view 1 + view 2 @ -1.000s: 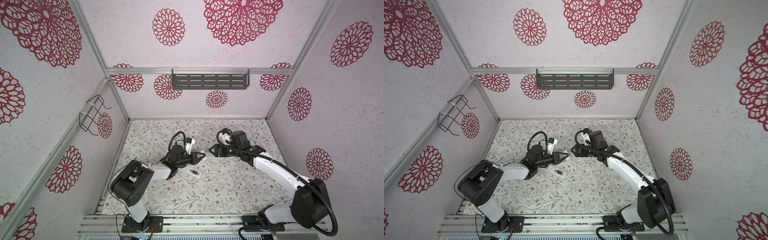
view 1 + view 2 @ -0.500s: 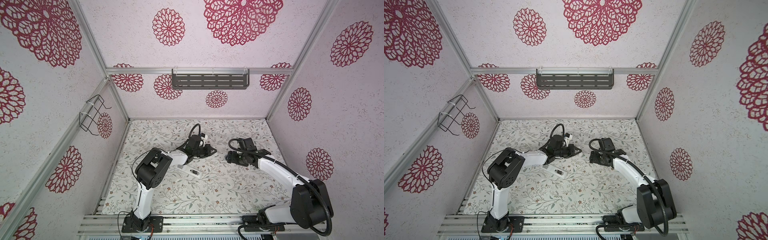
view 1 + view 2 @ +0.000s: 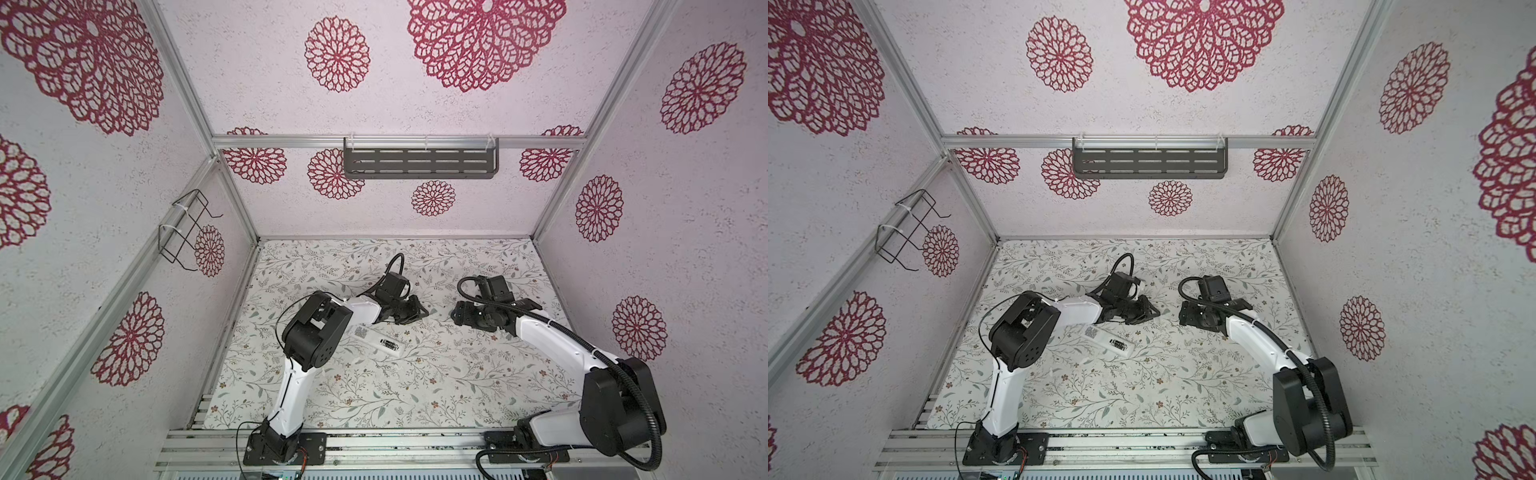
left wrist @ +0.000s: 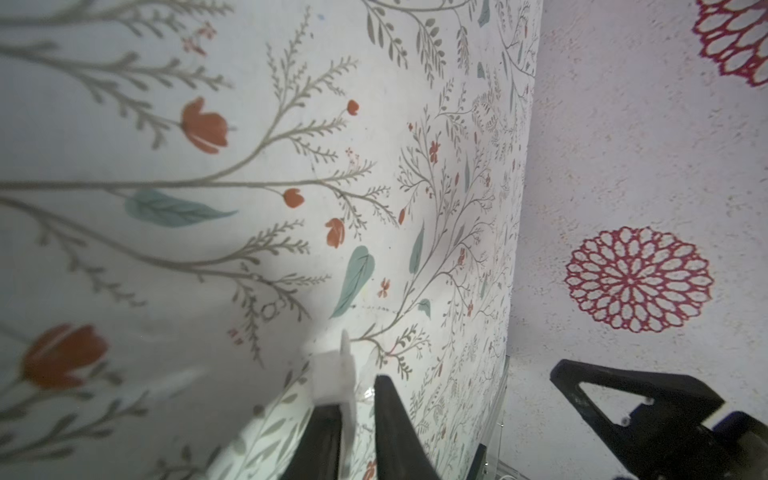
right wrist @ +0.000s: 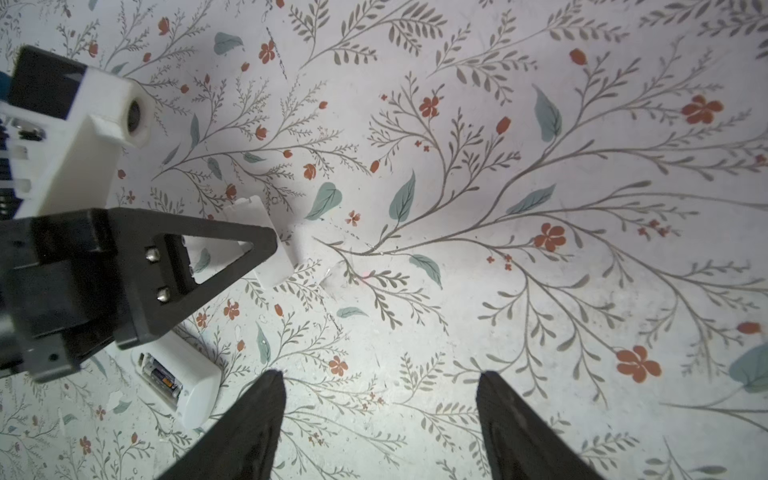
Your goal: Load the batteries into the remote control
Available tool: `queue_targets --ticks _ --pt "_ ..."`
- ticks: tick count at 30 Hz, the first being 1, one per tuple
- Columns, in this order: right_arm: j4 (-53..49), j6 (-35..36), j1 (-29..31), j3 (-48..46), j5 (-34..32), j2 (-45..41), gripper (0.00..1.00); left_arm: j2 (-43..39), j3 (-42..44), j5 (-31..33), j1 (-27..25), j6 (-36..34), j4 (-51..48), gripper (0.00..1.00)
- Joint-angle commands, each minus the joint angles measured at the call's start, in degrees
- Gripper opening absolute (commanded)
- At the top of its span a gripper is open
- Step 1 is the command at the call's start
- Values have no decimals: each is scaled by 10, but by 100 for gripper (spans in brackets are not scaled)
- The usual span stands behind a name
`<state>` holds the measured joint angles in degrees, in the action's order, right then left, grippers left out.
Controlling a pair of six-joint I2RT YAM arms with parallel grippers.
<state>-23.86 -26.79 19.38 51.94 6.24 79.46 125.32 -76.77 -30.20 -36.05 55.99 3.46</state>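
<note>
Top views: long white plastic remote control lies back-up on floral mat, beside left gripper.
L wrist: jaws barely parted, white cover plate loose between.
R wrist: right gripper wide, empty; dark cylindrical batteries seated inside remote's back. Remote prob. light, stiff, slick; grip across long edges.

slotted shelf: back wall | wire rack: side wall | floral mat

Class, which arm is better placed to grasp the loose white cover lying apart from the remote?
Left. The left gripper has the white cover between its fingers; the right gripper, wide open, hangs apart from it and would probably have to travel first.
</note>
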Motion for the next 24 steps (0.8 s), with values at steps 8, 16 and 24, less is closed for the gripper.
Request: queue_targets --ticks 8,16,24 --pt "13 17 -3 22 24 32 77 0 17 1 23 3 -27 41" --pt "26 27 10 55 43 88 77 -32 30 32 44 -45 -110 97" --pt "52 12 45 108 33 166 75 -76 37 97 78 -124 -226 97"
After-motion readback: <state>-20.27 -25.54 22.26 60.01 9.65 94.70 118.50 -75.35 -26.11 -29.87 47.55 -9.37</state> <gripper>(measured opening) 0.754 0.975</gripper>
